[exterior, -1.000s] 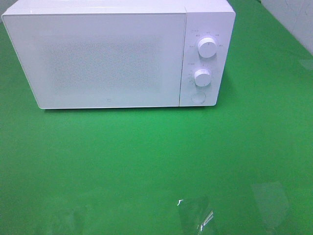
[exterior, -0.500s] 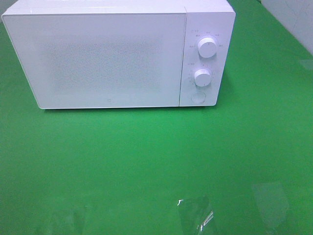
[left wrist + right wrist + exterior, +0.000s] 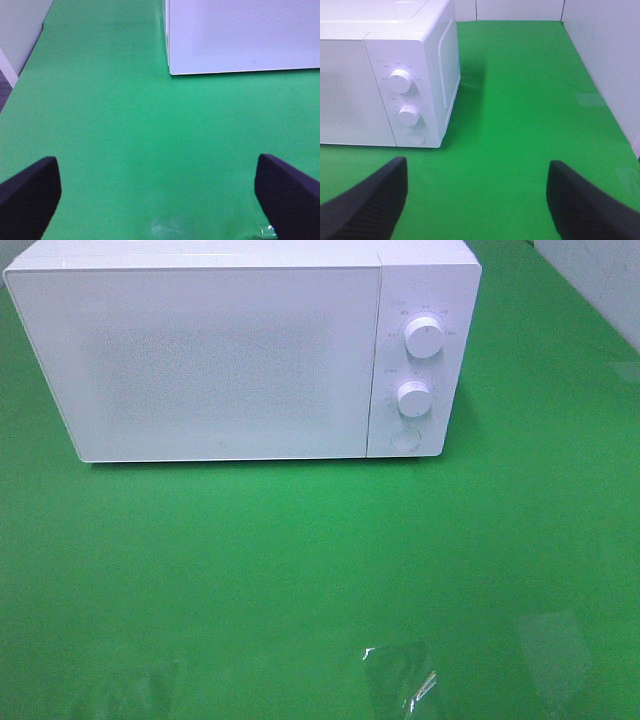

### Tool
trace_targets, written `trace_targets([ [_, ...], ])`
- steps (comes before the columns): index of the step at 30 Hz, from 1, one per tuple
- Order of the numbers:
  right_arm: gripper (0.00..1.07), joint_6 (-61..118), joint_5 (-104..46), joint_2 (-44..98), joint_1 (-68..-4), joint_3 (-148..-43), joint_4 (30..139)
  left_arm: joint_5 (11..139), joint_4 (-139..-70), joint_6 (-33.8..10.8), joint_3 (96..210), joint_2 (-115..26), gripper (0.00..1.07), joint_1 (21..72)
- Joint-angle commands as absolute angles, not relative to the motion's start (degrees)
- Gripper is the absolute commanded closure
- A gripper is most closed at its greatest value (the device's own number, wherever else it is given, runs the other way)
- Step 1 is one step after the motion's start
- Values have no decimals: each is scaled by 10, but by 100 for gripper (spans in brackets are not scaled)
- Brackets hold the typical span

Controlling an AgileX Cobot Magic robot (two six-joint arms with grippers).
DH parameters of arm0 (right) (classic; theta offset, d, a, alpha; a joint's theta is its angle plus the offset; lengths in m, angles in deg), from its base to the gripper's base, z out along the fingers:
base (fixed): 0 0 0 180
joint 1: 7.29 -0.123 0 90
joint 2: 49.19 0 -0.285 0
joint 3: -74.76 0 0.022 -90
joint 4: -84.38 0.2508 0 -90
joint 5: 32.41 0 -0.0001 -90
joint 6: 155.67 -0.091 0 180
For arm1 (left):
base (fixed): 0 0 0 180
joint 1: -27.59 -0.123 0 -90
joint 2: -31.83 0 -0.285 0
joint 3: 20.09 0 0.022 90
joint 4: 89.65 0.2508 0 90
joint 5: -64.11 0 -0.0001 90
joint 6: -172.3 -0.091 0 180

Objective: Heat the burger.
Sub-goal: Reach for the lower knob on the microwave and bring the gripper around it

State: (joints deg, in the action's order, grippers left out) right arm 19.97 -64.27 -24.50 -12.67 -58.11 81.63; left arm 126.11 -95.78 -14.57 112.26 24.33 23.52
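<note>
Staying put, no chg: microwave (image 3: 240, 350)

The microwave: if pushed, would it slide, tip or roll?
The microwave is a wide, low box resting flat, so it probably would not tip or roll. It looks bulky, likely heavy; on the green table it would probably resist sliding.
</note>
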Motion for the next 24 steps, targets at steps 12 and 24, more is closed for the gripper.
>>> trace_targets([
  [12, 34, 197, -510, -117, -123, -585, 817, 1254, -960, -141, 1123, 257, 9, 233],
  [24, 34, 197, -426, 5, -123, -585, 817, 1254, -960, -141, 1123, 257, 9, 233],
])
